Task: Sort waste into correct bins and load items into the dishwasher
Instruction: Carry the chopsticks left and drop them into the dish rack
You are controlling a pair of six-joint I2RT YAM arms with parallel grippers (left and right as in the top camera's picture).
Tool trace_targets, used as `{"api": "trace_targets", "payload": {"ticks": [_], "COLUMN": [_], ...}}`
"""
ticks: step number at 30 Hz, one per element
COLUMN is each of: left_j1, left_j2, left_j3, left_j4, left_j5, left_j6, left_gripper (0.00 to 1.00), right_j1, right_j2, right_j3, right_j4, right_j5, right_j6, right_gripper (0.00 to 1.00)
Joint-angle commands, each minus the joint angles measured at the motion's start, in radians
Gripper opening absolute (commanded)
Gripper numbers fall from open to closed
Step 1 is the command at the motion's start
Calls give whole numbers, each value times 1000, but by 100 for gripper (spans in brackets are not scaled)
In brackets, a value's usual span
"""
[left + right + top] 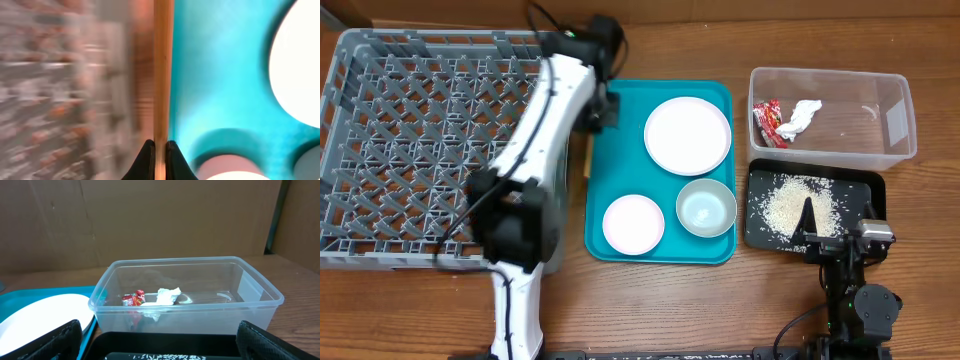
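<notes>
My left gripper is shut on a thin wooden chopstick; I cannot tell if it holds one or two. In the overhead view this gripper is at the teal tray's left edge beside the grey dish rack, with the chopstick below it. The white plate, white bowl and grey bowl sit on the teal tray. The clear tub holds the red wrapper and napkin. The black tray holds rice grains. My right gripper is open over it.
The teal tray lies between the rack and the bins. My left arm lies across the rack's right side. The right wrist view shows the tub, wrapper, napkin and plate.
</notes>
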Motion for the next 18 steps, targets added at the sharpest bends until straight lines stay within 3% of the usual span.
{"api": "trace_targets", "payload": {"ticks": [1,6,16,17,18], "left_j1": [55,119,163,163,163], "left_j2": [-106,-108,-95,-95,-95], "left_j3": [32,6,-234,-234,-232], "left_j4": [-36,-58,138,138,138], "left_j5": [-175,-182,-85,-85,-85], "left_j6": [-7,-7,60,56,55], "left_gripper": [4,4,4,16,41], "right_j1": [-2,-2,-2,-2,-2], "right_j2": [-12,-12,-12,-12,-12], "right_j3": [-11,-11,-11,-11,-11], "right_j4": [8,8,8,8,8], "right_j5": [2,2,3,2,2], "right_j6": [-1,-1,-1,-1,-1], "right_gripper": [100,100,100,100,100]}}
